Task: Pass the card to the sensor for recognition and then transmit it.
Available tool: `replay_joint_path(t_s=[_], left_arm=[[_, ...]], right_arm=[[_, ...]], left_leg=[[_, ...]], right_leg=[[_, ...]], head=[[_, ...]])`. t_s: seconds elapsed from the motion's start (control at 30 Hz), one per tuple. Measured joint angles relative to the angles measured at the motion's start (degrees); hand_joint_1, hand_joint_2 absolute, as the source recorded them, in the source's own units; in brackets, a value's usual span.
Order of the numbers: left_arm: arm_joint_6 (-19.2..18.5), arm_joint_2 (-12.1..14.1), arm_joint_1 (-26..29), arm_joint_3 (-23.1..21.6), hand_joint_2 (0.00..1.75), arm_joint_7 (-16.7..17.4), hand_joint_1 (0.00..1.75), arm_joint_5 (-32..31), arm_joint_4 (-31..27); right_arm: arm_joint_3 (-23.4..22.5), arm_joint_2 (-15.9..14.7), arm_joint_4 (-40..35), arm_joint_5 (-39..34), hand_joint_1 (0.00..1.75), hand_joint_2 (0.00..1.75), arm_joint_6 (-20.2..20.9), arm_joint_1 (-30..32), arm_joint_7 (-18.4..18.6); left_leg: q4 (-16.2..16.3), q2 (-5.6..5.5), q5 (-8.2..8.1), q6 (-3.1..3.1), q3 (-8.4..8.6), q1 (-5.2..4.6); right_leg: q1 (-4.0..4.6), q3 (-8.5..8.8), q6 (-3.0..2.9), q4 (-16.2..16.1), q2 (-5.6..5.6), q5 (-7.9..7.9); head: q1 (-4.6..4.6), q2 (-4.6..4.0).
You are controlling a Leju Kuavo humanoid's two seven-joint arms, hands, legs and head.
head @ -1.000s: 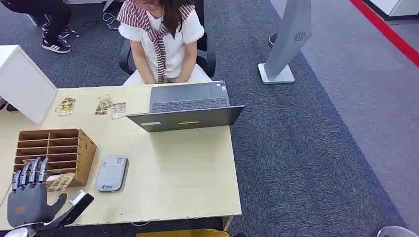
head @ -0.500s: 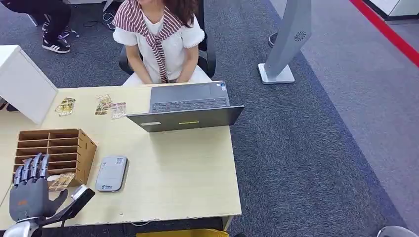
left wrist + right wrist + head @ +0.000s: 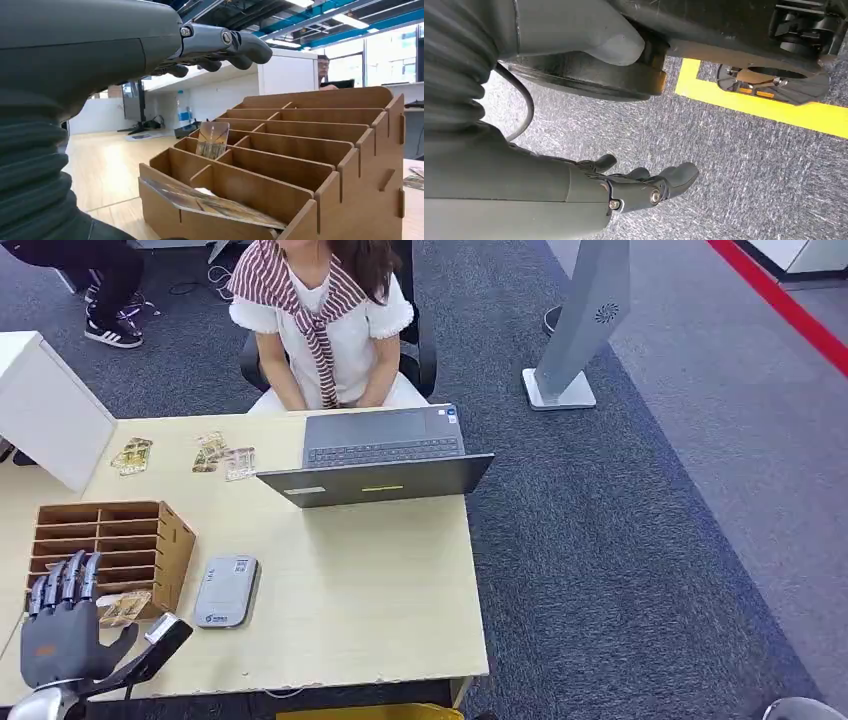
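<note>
Nothing is done yet: left hand (image 3: 62, 632) hovers empty, fingers spread, before the wooden card rack (image 3: 140, 540), whose front slot holds a card (image 3: 215, 206). Card reader (image 3: 225, 591) waits beside. Right hand (image 3: 624, 190) hangs empty, fingers loosely extended.

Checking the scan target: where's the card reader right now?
In the head view, the grey card reader lies flat on the desk, just right of the wooden card rack, near the front edge.
</note>
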Motion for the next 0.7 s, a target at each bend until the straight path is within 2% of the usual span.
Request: replay_joint_path(t_s=[0.17,0.2,0.7], left_arm=[[0.0,0.0,0.0,0.0,1.75,0.4,0.00,0.0,0.2],[0.0,0.0,0.0,0.0,1.75,0.5,1.75,0.0,0.2],[-0.9,0.0,0.1,0.0,1.75,0.7,1.75,1.6,0.2]], right_arm=[[0.0,0.0,0.0,0.0,0.00,1.75,1.7,0.0,-0.7],[0.0,-0.1,0.0,0.0,0.00,1.75,1.9,0.0,-0.8],[0.0,-0.2,0.0,0.0,0.00,1.75,2.3,0.0,-1.0]], left_leg=[[0.0,0.00,0.00,0.00,0.00,0.00],[0.0,0.00,0.00,0.00,-0.01,0.00],[0.0,0.00,0.00,0.00,-0.01,0.00]], right_leg=[[0.00,0.00,0.00,0.0,0.00,0.00],[0.00,0.00,0.00,0.0,0.00,0.00],[0.00,0.00,0.00,0.0,0.00,0.00]], head=[[0.00,0.02],[0.00,0.02],[0.00,0.02]])
